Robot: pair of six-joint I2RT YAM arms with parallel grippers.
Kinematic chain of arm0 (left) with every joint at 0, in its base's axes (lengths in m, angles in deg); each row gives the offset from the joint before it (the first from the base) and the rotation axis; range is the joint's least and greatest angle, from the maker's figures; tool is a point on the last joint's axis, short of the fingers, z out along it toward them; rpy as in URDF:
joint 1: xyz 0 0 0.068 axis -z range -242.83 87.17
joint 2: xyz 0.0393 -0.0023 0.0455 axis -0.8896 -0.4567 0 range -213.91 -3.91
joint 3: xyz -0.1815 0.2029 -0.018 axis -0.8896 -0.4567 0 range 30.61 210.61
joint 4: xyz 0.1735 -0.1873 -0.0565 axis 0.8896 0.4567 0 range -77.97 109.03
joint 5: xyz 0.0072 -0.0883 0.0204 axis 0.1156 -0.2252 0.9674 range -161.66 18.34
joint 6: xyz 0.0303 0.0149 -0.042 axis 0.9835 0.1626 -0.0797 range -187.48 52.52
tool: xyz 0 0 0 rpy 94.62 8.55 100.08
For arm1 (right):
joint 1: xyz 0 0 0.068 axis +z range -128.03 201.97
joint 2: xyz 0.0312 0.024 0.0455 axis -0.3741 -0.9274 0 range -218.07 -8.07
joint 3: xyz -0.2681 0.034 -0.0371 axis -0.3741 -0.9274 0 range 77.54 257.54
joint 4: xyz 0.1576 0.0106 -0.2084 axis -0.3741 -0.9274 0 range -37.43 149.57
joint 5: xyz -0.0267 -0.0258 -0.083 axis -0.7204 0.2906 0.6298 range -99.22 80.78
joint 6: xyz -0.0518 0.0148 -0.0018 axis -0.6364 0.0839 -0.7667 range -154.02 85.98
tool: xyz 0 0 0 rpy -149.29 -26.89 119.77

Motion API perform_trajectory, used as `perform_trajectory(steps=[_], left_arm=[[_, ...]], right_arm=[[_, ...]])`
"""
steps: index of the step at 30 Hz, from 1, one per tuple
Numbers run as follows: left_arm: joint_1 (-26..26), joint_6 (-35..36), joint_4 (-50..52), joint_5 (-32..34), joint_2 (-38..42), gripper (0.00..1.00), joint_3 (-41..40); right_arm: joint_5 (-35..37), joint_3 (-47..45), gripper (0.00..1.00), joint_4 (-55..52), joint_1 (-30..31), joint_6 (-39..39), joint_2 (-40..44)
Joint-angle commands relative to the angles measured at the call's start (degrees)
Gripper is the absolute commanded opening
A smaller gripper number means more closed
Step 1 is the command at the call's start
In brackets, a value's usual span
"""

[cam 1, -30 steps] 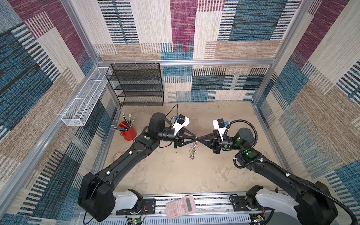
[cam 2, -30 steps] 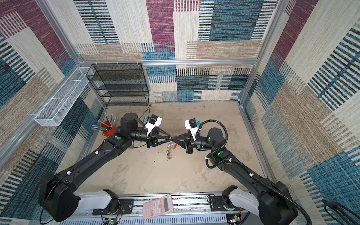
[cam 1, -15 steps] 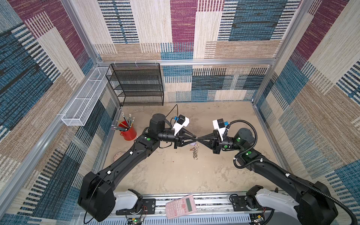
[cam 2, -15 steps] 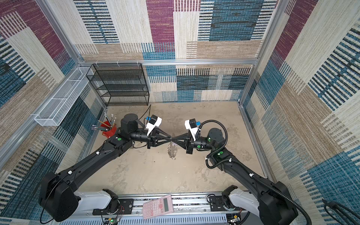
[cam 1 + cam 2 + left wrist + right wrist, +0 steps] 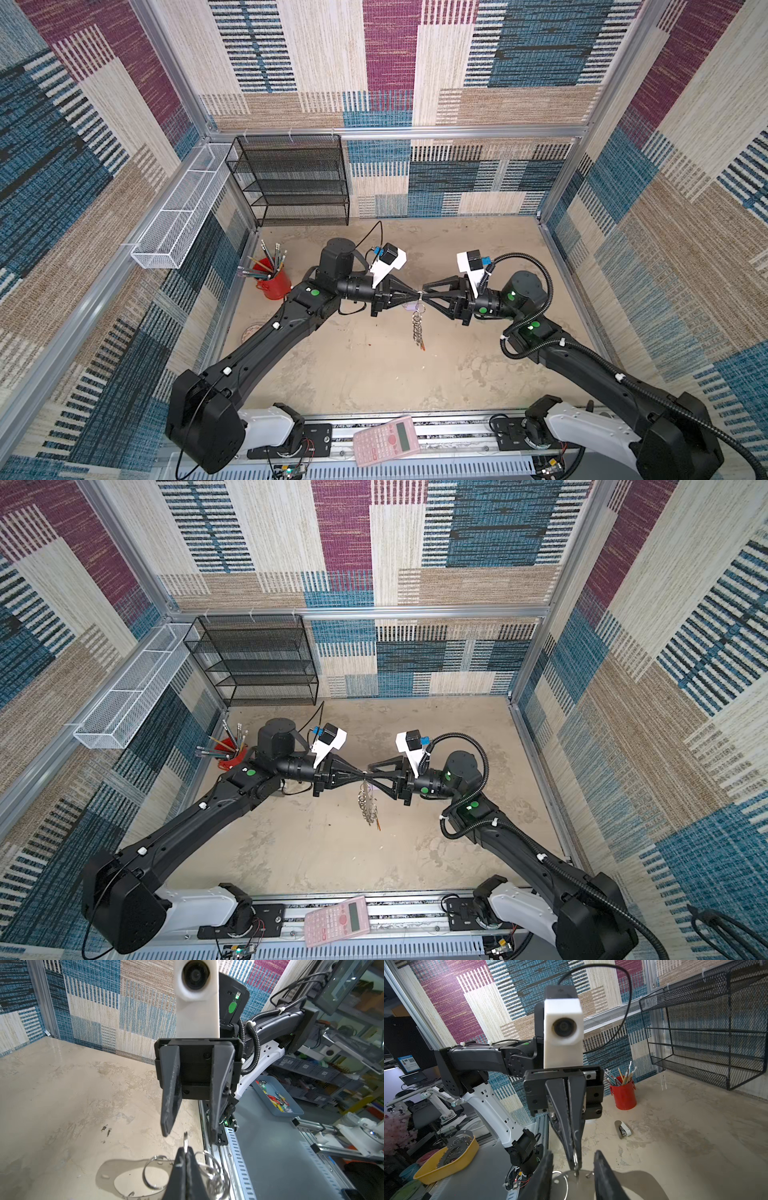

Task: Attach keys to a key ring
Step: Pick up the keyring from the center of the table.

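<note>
The key ring point(image 5: 417, 328) point(image 5: 367, 805) hangs as a chain of silver split rings between both arms, above the table's middle. My left gripper point(image 5: 418, 295) point(image 5: 363, 773) point(image 5: 185, 1150) is shut on one split ring point(image 5: 185, 1138) at the top. The grey band point(image 5: 116, 1176) point(image 5: 633, 1180) hangs just under the jaws. My right gripper point(image 5: 424, 293) point(image 5: 574, 1154) is open, its fingers point(image 5: 169, 1105) either side of the left tip, touching nothing. A lilac key head point(image 5: 409, 307) shows beside the top of the chain. A small red tip point(image 5: 422, 346) hangs at the bottom.
A red pencil cup point(image 5: 274, 284) stands at the left wall, with a black mesh shelf point(image 5: 299, 187) behind it. A white wire basket point(image 5: 183, 216) hangs on the left wall. A stapler point(image 5: 624, 1129) lies on the table. A pink calculator point(image 5: 386, 440) rests on the front rail.
My right gripper has opened and let go of the ring. My left gripper has shut on it. The hanging chain has shifted slightly right.
</note>
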Motion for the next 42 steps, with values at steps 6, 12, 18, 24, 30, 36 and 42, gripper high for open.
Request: perform_trajectory(steps=[6, 12, 18, 24, 30, 36, 42], left_arm=[[0.52, 20.5, 27.85, 5.6, -3.13, 0.0, 12.83], [1.7, 25.14, 36.31, 11.46, -4.63, 0.0, 18.45], [2.49, 26.74, 39.35, 13.17, -5.33, 0.0, 20.05], [3.11, 27.44, 40.85, 13.65, -6.51, 0.0, 22.05], [3.64, 28.56, 43.88, 15.81, -8.54, 0.0, 24.71], [3.7, 27.23, 43.16, 15.93, -9.18, 0.0, 25.56], [3.64, 19.34, 34.38, 16.35, -7.04, 0.0, 21.71]], right_arm=[[2.52, 1.78, 0.54, -6.86, 0.02, -4.36, 0.49], [3.39, 2.47, 0.53, -7.1, 0.06, -4.8, -0.69], [2.83, 2.65, 0.47, -6.52, 0.03, -4.75, -2.42], [-0.38, 2.85, 0.43, -5.74, 0.1, -4.45, -4.43], [-1.24, 1.54, 0.43, -5.01, 0.1, -4.3, -3.66], [3.04, 0.69, 0.44, -6.29, 0.1, -4.05, -1.77], [12.83, 0.09, 0.53, -10.14, 0.02, -5.11, 1.93]])
